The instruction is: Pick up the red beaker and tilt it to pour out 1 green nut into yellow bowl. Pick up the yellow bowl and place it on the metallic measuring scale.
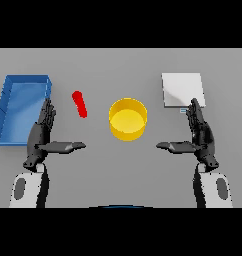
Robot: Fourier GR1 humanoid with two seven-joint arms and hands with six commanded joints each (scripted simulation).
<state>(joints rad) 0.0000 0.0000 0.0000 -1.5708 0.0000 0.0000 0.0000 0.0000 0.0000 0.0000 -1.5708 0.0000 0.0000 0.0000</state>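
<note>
The red beaker (80, 104) shows as a narrow red shape on the grey table, left of centre. At the middle stands the yellow bowl (128, 118), and I see nothing inside it. The metallic measuring scale (182, 89) is a pale square plate at the back right. My left hand (42, 134) is open, fingers straight and thumb stretched toward the centre, a little left of and nearer than the beaker, apart from it. My right hand (200, 134) is open in the mirrored pose, just in front of the scale and right of the bowl.
A blue tray (23, 82) lies at the far left, its right wall close to my left hand's fingertips. Bare grey table stretches between the two thumbs in front of the bowl.
</note>
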